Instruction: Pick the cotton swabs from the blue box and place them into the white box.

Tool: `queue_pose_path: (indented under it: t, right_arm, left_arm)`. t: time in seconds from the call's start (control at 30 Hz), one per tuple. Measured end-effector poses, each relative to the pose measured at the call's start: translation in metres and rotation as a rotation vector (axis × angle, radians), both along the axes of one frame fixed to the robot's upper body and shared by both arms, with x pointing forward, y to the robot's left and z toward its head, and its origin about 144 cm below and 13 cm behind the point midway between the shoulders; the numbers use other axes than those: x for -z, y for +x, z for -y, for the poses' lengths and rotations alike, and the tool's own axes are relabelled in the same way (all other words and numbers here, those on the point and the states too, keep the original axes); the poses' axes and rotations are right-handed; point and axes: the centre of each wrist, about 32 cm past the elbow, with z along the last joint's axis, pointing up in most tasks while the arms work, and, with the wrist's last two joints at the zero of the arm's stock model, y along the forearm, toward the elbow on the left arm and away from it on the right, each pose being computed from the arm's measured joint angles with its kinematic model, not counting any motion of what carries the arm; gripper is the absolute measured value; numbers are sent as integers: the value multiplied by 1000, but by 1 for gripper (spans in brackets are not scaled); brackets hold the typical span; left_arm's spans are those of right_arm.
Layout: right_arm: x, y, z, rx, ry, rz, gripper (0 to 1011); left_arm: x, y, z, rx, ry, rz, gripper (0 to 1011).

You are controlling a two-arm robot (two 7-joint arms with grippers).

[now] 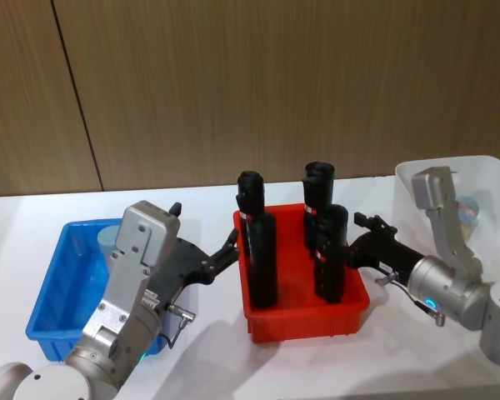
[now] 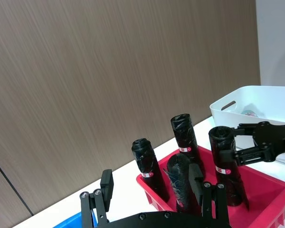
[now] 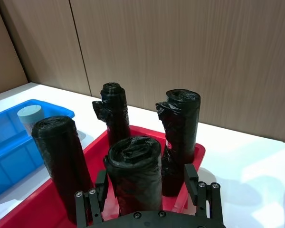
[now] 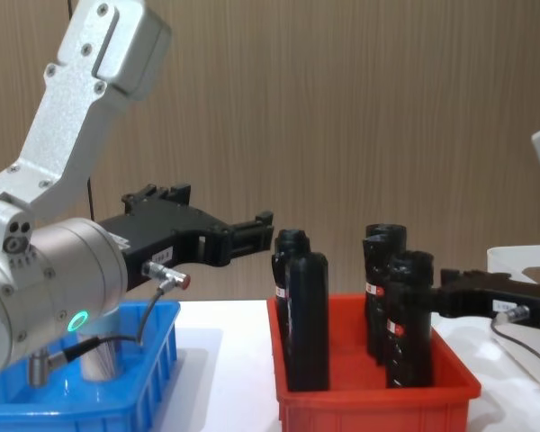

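Standing on a white table (image 1: 208, 367) are three bins in a row: the blue box (image 1: 54, 292) at the robot's left, a red bin (image 1: 350, 315) in the middle and the white box (image 1: 487, 179) at the right. One tub of cotton swabs (image 1: 110, 239) sits upright at the far end of the blue box, its pale lid up; the right wrist view shows it too (image 3: 30, 118), inside the blue rim. Another pale-lidded tub (image 1: 469, 208) lies inside the white box, partly hidden by the right arm. Four rolls of black plastic bags stand upright in the red bin.

The left gripper (image 1: 231, 247) hangs above the gap between the blue box and the red bin, pointing toward the rolls, its fingers (image 2: 106, 186) spread and grasping nothing. The right gripper (image 1: 364, 229) reaches from the white box's side to the red bin's right edge, just beside the nearest roll; its fingers (image 3: 190, 176) are likewise parted and empty, with a roll top between them in its wrist view, though contact cannot be told.
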Motion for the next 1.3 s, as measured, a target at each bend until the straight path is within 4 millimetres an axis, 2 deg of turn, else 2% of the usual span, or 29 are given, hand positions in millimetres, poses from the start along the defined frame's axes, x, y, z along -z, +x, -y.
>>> queue_pose_path:
  t: [0.2,0.47,0.5,0.6,0.63,1.0,1.3]
  right_arm:
    - [0,8,-4,-9,1,-4,946]
    - [2,17,-11,-20,-2,-14,730]
    - [2,19,-12,-22,-3,-15,672]
    - [1,21,-13,-25,-8,-15,617]
    - [1,21,-14,-25,-8,-15,553]
    - [-7,22,-20,-35,-8,-7,476]
    - [-28,14,-20,-25,17,34,434]
  left_arm:
    - [0,0,0,0,0,0,1004]
    - [0,0,0,0,0,0,1004]
    - [0,0,0,0,0,0,1004]
    - [0,0,0,0,0,0,1004]
    - [0,0,0,0,0,0,1004]
    - [0,0,0,0,0,0,1004]
    - [0,0,0,0,0,0,1004]
